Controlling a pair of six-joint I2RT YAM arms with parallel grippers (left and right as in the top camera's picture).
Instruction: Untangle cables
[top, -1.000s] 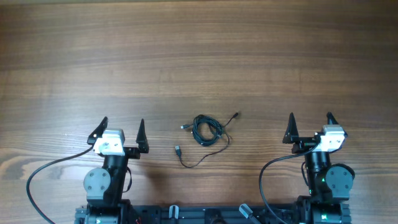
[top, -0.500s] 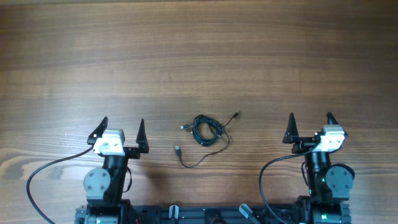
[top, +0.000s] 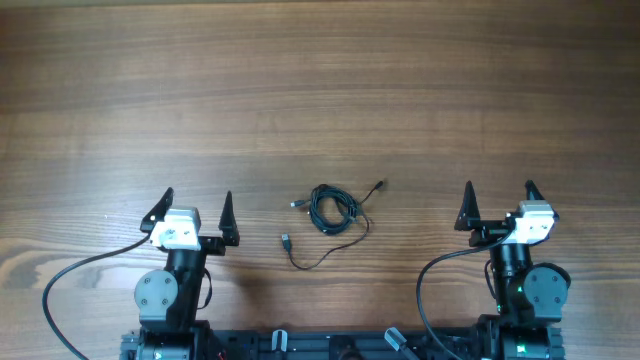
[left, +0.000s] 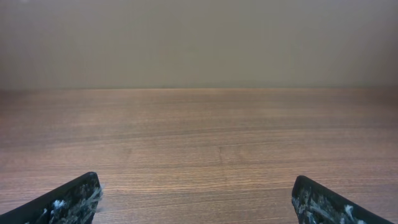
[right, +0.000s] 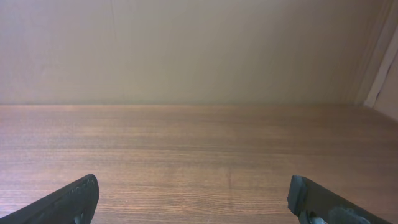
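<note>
So the cables (top: 332, 210) sit in a small tangled coil on the counter (top: 320, 80), plug ends trailing out, between the left arm (top: 180, 230) and right arm (top: 525, 225), well apart from both. Jaws on each are spread wide, holding nothing.

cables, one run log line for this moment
stage: not started | cables: tangled coil on table, between the grippers, untouched | left gripper: open, empty | right gripper: open, empty
</note>
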